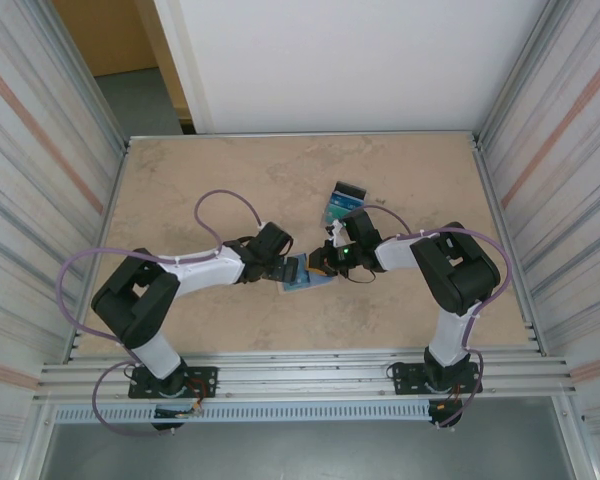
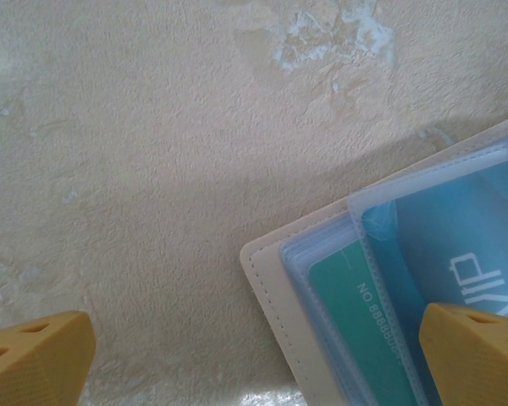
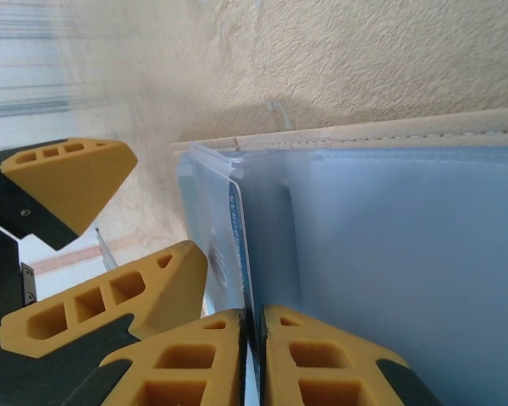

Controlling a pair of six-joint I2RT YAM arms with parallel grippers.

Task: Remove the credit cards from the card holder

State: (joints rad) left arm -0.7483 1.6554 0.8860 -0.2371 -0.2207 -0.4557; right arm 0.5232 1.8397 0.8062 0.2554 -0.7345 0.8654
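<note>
Plastic card is about to be pinched by the right gripper, extraction apparently in hand, while the left gripper is hanging released over the holder; next is probably calling for a straight pull.

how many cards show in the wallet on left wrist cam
2. A green card in the sleeve nearest the beige edge of the card holder, a blue VIP card right of it. More may be hidden.

High rear overhead view of the whole table; both wrist views close upon the same card holder.
</note>
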